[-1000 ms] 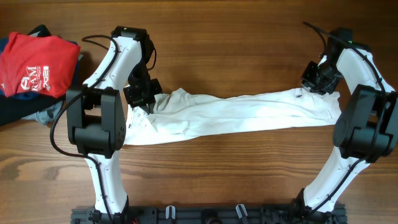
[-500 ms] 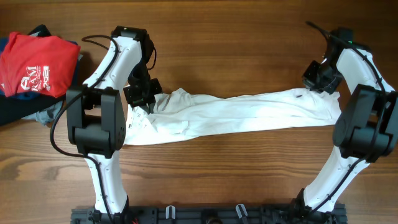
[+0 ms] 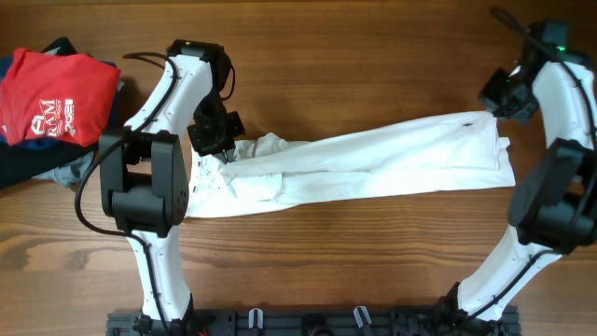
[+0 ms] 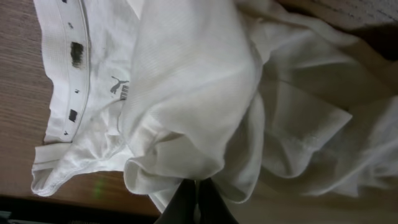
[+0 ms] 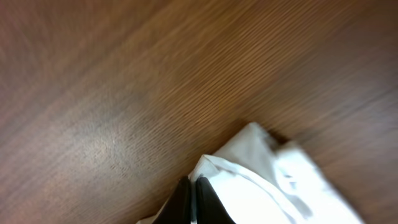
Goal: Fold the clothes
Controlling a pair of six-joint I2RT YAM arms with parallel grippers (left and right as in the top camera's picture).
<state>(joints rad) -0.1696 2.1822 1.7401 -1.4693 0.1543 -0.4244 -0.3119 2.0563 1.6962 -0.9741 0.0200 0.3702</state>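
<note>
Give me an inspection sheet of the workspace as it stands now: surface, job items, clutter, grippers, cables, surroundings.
Surface: wooden table, bare wood around the cloth.
Job's things: white T-shirt, pulled into a long band between the arms, bunched at its left end, not yet folded.
Clutter: red shirt at the far left, lying on dark blue and grey garments, apart from the T-shirt.
Grippers: left gripper shut on the bunched end; right gripper shut on the cloth at the far end.
Cables: black cables loop off both arms, clear of the cloth.
Surroundings: black rail along the near edge; nothing else seen.
</note>
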